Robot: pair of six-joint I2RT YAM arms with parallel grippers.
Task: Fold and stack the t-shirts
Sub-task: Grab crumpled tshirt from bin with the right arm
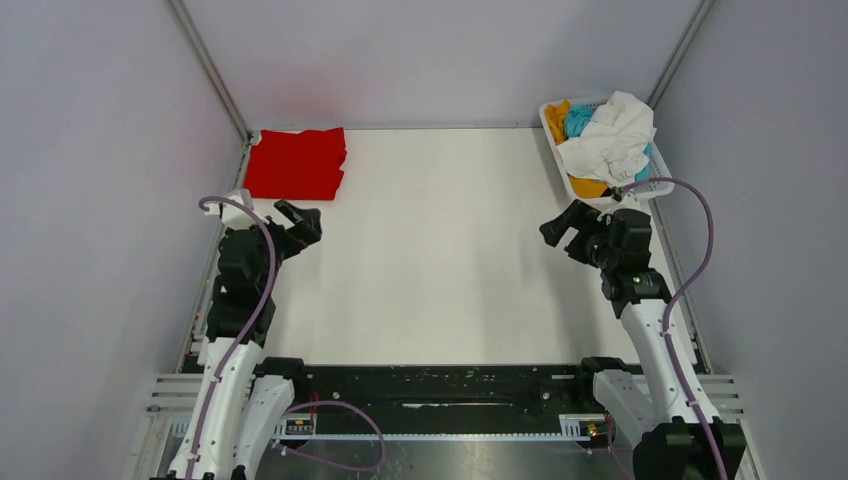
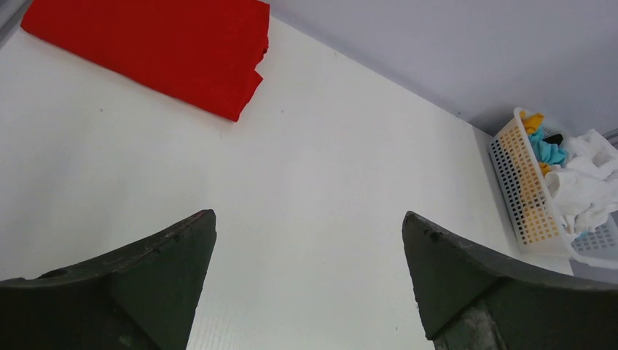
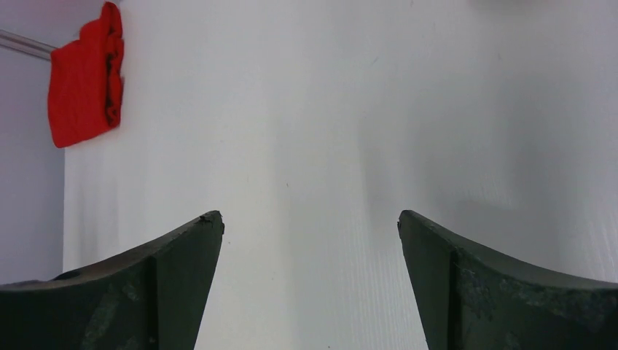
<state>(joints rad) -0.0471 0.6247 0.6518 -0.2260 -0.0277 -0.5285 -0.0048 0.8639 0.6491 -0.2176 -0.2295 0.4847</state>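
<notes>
One bright red cloth t-shirt (image 1: 296,163) lies folded, far-left corner of the bench (image 1: 440,270); left fingers (image 1: 297,218) and right fingers (image 1: 560,228) gape empty. Next, I'd say: fetch the crumpled white cloth t-shirt (image 1: 615,135).

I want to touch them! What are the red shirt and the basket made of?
Red shirt: looks like soft matte cloth; it lies folded with limp layered edges. Basket: probably hard white plastic; its wall is a stiff grid of small holes.
</notes>
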